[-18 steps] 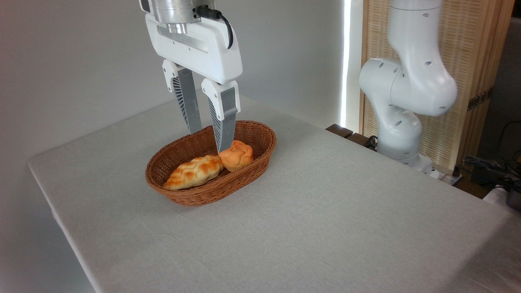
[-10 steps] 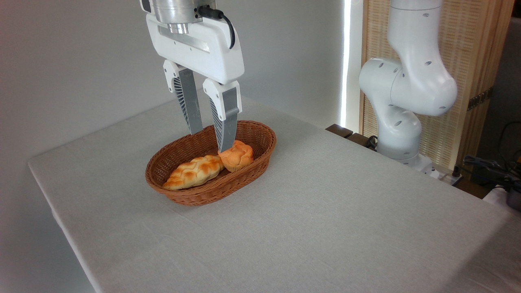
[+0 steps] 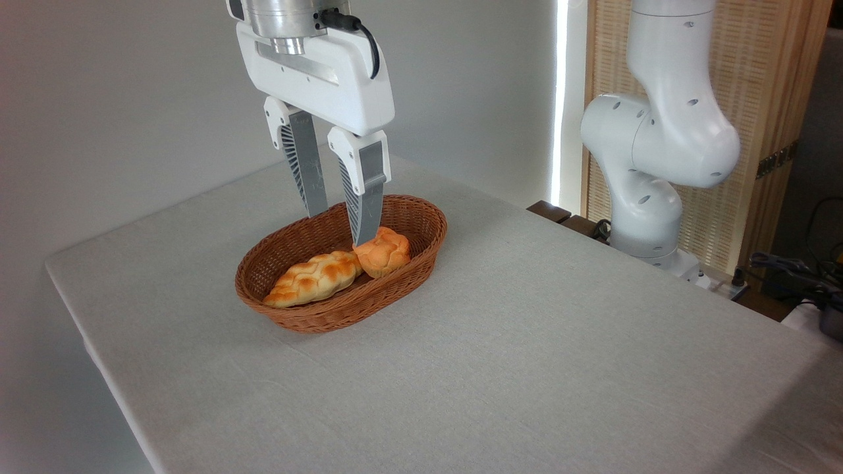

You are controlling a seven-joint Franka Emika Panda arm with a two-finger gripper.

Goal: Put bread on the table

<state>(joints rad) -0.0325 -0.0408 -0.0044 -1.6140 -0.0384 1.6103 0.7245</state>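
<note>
One arm reaches down from above, its tool [image 3: 340, 227] pointing into the wicker basket [image 3: 421, 253], fingers spread apart and holding nothing. No writing is readable anywhere. The bread [image 3: 313, 277] lies in the basket's near-left half, touching a round bun [image 3: 384, 253], on the cloth-covered surface [image 3: 527, 342].

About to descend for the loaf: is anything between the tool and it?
Nothing covers the loaf. The open tool hangs above the basket, nearer the bun, which touches the loaf's right end.
</note>
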